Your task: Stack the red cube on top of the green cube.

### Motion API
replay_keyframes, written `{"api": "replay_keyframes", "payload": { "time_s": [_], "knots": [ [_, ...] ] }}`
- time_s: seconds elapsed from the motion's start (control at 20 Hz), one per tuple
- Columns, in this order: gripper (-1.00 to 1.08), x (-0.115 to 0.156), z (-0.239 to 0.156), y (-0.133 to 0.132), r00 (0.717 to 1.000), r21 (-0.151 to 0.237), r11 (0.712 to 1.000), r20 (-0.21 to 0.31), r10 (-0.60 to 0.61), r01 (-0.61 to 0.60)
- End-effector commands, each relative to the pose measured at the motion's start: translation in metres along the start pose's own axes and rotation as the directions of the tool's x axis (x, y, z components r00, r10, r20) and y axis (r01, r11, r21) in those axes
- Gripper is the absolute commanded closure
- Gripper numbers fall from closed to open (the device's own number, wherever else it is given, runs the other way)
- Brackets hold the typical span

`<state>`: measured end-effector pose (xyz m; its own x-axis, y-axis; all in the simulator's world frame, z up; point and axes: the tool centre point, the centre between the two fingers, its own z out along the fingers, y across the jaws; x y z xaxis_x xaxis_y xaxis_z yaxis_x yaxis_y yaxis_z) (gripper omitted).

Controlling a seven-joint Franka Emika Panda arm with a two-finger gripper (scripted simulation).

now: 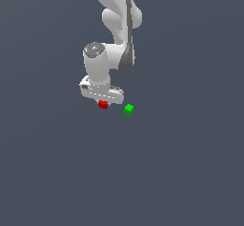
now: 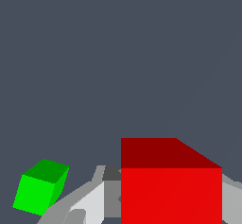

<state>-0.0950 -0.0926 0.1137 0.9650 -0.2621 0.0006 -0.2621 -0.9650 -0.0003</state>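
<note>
The red cube (image 1: 102, 105) sits between the fingers of my white gripper (image 1: 103, 102), directly under the hand. In the wrist view the red cube (image 2: 171, 190) fills the space between the grey fingers (image 2: 87, 202), which press against both of its sides, so the gripper (image 2: 170, 209) is shut on it. The green cube (image 1: 128, 109) lies a short way off toward the exterior view's right, apart from the red cube and the gripper. It also shows in the wrist view (image 2: 40, 187), tilted and free of the fingers.
The white arm (image 1: 116, 25) rises from the gripper to the top of the exterior view. A plain dark grey floor (image 1: 181, 172) surrounds both cubes.
</note>
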Motion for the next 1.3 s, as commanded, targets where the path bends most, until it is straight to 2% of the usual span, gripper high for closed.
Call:
{"api": "replay_keyframes", "payload": {
  "time_s": [0.0, 0.4, 0.6, 0.8, 1.25],
  "knots": [
    [1.08, 0.0, -0.006, 0.0, 1.0, 0.0, 1.0, 0.001, 0.0, 0.0],
    [1.08, 0.0, -0.006, -0.001, 1.0, 0.0, 1.0, 0.001, 0.0, 0.0],
    [1.08, -0.006, -0.001, -0.012, 1.0, 0.0, 1.0, 0.0, 0.0, 0.0],
    [1.08, -0.018, 0.01, -0.033, 1.0, 0.0, 1.0, 0.0, 0.0, 0.0],
    [1.08, -0.052, 0.042, -0.098, 1.0, 0.0, 1.0, 0.001, -0.001, 0.001]
  ]
}}
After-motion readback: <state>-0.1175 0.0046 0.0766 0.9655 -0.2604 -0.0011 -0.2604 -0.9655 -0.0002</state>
